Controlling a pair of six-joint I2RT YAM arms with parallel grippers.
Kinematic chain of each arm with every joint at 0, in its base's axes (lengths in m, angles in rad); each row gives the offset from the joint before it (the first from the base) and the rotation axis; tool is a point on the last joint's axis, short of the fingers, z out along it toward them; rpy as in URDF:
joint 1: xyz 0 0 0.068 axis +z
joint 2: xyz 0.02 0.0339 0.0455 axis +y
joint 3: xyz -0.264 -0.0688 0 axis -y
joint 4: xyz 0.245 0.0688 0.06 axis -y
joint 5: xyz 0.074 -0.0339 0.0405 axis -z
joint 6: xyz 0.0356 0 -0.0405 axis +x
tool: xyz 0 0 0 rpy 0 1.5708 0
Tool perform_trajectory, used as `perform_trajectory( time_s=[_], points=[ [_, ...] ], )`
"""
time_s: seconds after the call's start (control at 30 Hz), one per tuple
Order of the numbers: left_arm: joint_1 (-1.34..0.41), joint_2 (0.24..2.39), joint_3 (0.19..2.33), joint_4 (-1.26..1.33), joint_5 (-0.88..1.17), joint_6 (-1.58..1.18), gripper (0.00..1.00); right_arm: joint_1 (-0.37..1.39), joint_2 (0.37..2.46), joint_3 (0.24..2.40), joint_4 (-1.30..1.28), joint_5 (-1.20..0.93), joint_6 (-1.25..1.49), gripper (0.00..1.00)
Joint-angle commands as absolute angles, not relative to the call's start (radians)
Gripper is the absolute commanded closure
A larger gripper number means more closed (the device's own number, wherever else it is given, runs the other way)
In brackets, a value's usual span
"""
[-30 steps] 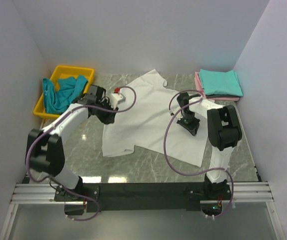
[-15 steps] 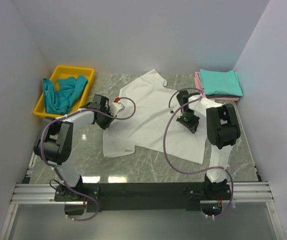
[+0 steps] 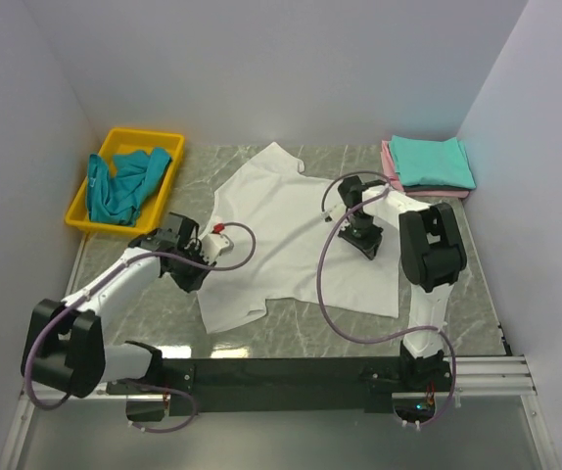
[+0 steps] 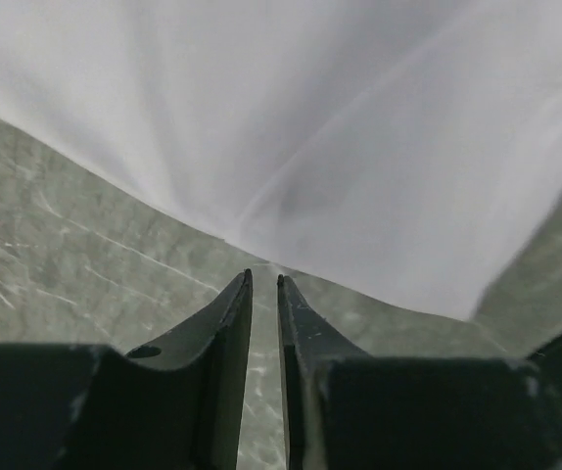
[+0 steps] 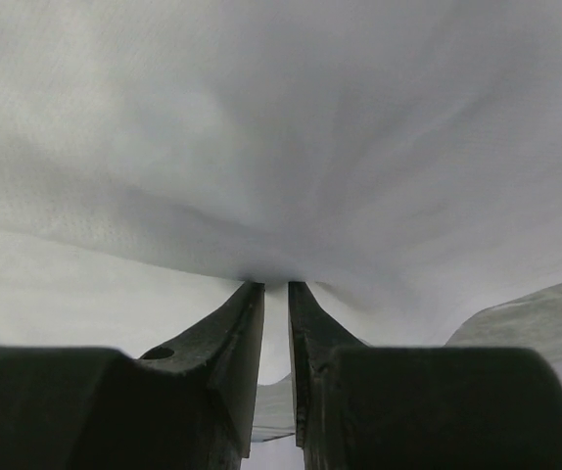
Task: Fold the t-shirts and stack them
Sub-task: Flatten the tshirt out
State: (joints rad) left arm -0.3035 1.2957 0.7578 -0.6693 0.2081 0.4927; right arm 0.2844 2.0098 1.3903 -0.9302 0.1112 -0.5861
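Observation:
A white t-shirt (image 3: pixel 291 230) lies spread on the grey marble table, lifted and wrinkled where it is held. My left gripper (image 3: pixel 199 266) is shut just off its left edge; in the left wrist view the cloth's edge lies just beyond my gripper's tips (image 4: pixel 263 279). My right gripper (image 3: pixel 364 240) is shut on its right part; in the right wrist view the cloth (image 5: pixel 281 127) is pinched between my gripper's tips (image 5: pixel 275 286). A crumpled teal t-shirt (image 3: pixel 119 186) lies in the tray. A folded teal t-shirt (image 3: pixel 433 160) lies on a folded pink one (image 3: pixel 389 162).
A yellow plastic tray (image 3: pixel 168 139) stands at the back left by the left wall. The folded stack sits at the back right by the right wall. White walls enclose three sides. A black rail (image 3: pixel 281 372) with the arm bases runs along the near edge.
My left gripper has moved nearer and to the left, dragging the white shirt's left edge along. The shirt's far corner has shifted left. My right gripper has moved slightly farther back.

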Motion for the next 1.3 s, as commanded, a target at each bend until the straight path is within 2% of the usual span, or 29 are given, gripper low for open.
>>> perform_trajectory(
  time_s=[0.0, 0.23, 0.47, 0.57, 0.77, 1.03, 1.27],
  points=[
    [-0.31, 1.261, 0.888, -0.732, 0.316, 0.444, 0.77, 0.284, 1.937, 1.338, -0.933, 0.089, -0.614, 0.77],
    [-0.302, 1.618, 1.251, -0.488, 0.282, 0.301, 0.68, 0.264, 1.908, 1.365, -0.939, 0.054, -0.578, 0.77],
    [-0.299, 1.991, 1.642, -0.408, 0.242, 0.212, 0.68, 0.25, 1.902, 1.371, -0.94, 0.057, -0.554, 0.77],
    [-0.299, 2.086, 1.692, -0.381, 0.206, 0.178, 0.69, 0.238, 1.92, 1.373, -0.927, 0.069, -0.538, 0.76],
    [-0.281, 2.148, 1.636, -0.376, 0.114, 0.172, 0.71, 0.227, 1.966, 1.391, -0.916, 0.095, -0.535, 0.77],
    [-0.227, 1.958, 1.263, -0.362, 0.081, 0.224, 0.72, 0.227, 2.022, 1.497, -0.937, 0.103, -0.537, 0.77],
    [-0.149, 1.793, 1.074, -0.368, 0.084, 0.218, 0.72, 0.23, 1.985, 1.48, -0.957, 0.077, -0.546, 0.76]
  ],
)
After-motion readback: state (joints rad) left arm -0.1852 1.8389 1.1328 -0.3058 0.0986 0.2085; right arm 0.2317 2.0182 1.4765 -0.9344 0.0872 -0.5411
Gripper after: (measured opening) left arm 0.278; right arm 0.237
